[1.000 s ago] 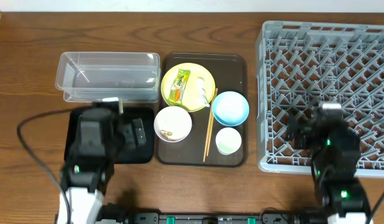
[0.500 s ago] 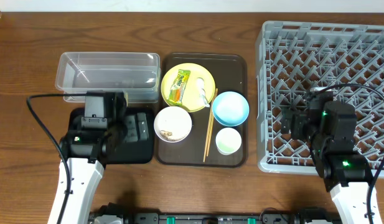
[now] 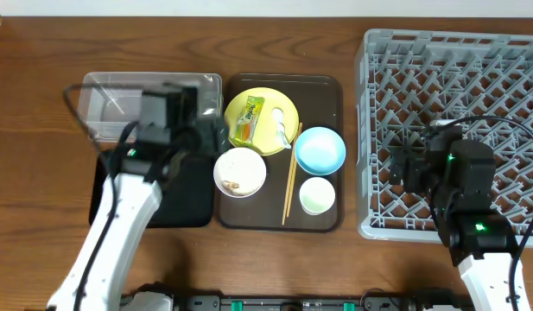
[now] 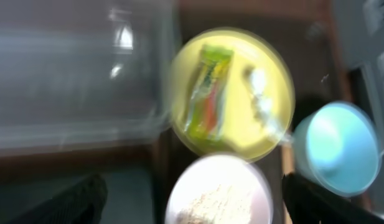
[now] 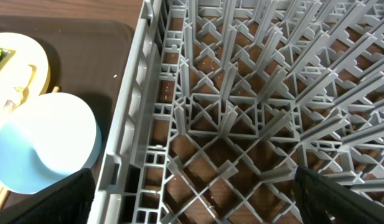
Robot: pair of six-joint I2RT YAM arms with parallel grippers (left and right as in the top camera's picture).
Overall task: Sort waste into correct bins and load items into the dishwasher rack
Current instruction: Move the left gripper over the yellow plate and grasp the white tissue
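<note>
The left gripper (image 4: 195, 196) hangs above the near edge of the clear plastic tub, just left of the dark-brown serving tray (image 3: 328, 83). Its jaws are spread wide and grip nothing; in the blurred left wrist view the two dark fingertips (image 4: 79, 198) sit at the lower corners with only the tub, trays and dishes far below them. The snack wrapper (image 3: 247, 119) lies on the left half of the plate, and the crumpled white paper scrap (image 3: 280, 130) lies on the plate's right half, reaching its near right edge. The white bowl stands just near of the plate with a few loose food grains (image 3: 235, 183) inside. The light-blue bowl (image 3: 320, 149) stands to the right of the plate, the small pale cup (image 3: 317, 195) stands just near of it, and the wooden chopsticks (image 3: 289, 181) lie between the white bowl and those two, running near to far. Left of the serving tray, the clear plastic tub (image 3: 119, 102) sits at the far side and the black tray (image 3: 187, 200) on the near side, both partly covered by the left arm (image 3: 119, 216). The right gripper (image 5: 195, 196) hovers over the near left part of the grey dishwasher rack (image 3: 456, 78), jaws fully apart and holding nothing, with bare pegs below it.
</note>
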